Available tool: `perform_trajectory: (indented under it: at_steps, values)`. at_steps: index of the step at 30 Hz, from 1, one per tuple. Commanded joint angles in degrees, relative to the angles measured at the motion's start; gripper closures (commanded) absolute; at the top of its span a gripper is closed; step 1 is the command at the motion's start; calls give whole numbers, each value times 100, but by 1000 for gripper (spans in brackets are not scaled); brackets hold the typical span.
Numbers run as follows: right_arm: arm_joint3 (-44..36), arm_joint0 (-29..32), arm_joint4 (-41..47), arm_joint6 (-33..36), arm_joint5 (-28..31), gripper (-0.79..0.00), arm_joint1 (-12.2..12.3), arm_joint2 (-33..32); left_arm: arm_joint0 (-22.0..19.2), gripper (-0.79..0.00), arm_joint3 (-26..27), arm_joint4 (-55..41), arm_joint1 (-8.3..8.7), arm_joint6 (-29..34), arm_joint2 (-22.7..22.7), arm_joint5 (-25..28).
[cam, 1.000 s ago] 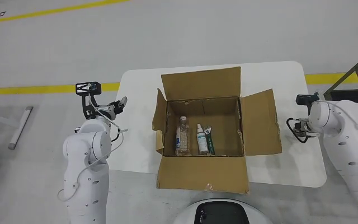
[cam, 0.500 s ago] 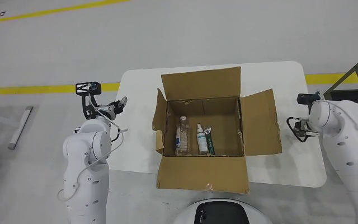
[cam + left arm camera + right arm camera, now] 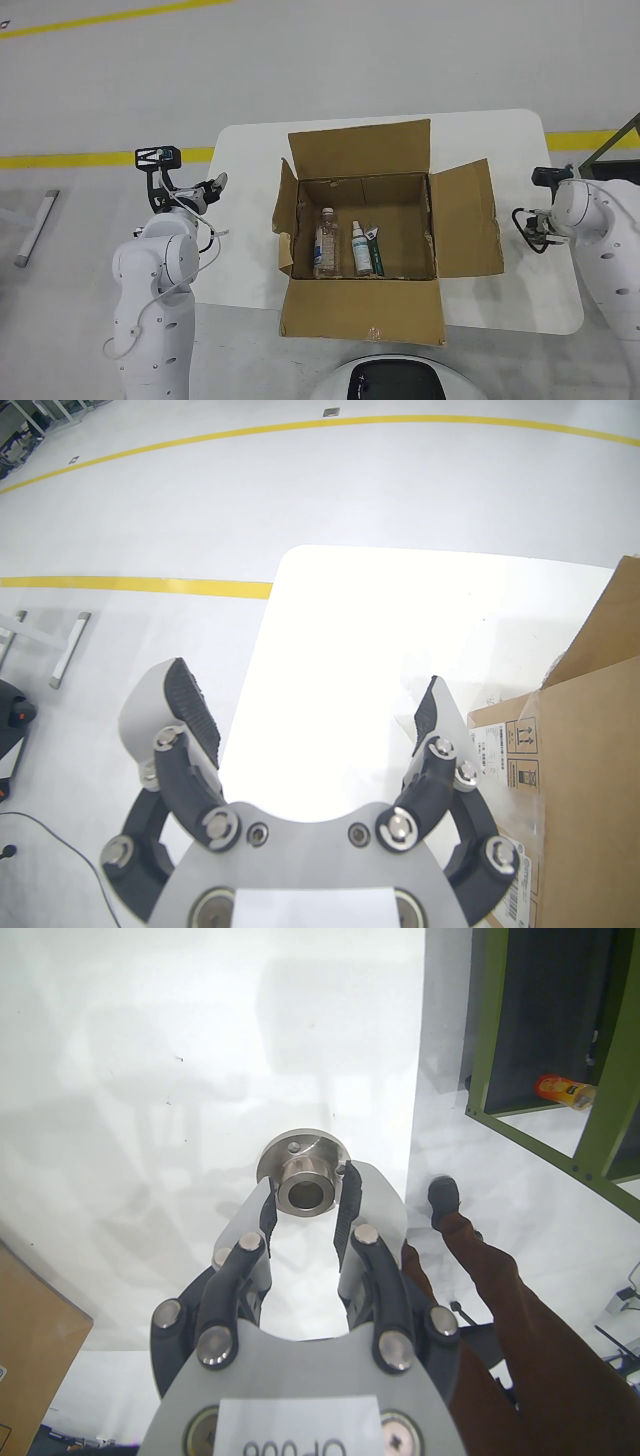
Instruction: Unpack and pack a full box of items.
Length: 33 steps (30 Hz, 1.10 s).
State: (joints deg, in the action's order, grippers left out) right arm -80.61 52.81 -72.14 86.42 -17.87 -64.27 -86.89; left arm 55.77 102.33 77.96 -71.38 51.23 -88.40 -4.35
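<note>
The metal flanged bushing [image 3: 300, 1148] rests on the table [image 3: 250, 250], its far face turned away from us. The right gripper [image 3: 310, 1183] has its fingers drawn in close on the bushing's collar, one ribbed pad to each side. In the right wrist view only a brown corner of the cardboard box [image 3: 360, 310] juts in, back beside the gripper's base. In the left wrist view the box [image 3: 575, 725] is cut off at the picture's edge, just off the side of one finger. Inside the box, the green item [image 3: 374, 250] lies tight against the white bottle [image 3: 360, 248], and it is too small for us to say what it is.

The left gripper [image 3: 305, 680] is spread wide and holds nothing, with the table's edge lying under the gap between its pads.

We count one box, standing between the two grippers with all four flaps folded out. It holds three things side by side: one clear bottle [image 3: 325, 243] nearest the left gripper [image 3: 215, 185], then the white bottle, then the green item. We see one bushing. Beyond the right gripper stands a green shelf frame [image 3: 595, 1128] with one orange can [image 3: 565, 1090] lying in it.
</note>
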Motion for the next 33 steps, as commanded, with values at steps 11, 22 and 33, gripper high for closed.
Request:
perform_trajectory:
  at_steps: [11, 22, 33]
  values:
    - [108, -32, -73, -9, -9, -296, -82, -5, 0, -785, 0, 0, 0, 0, 0, 0]
    - [130, -52, -115, -31, -30, -277, -126, -22, 0, -785, 0, 0, 0, 0, 0, 0]
    - [178, -74, -138, -28, -28, 0, -160, -35, 0, -785, 0, 0, 0, 0, 0, 0]
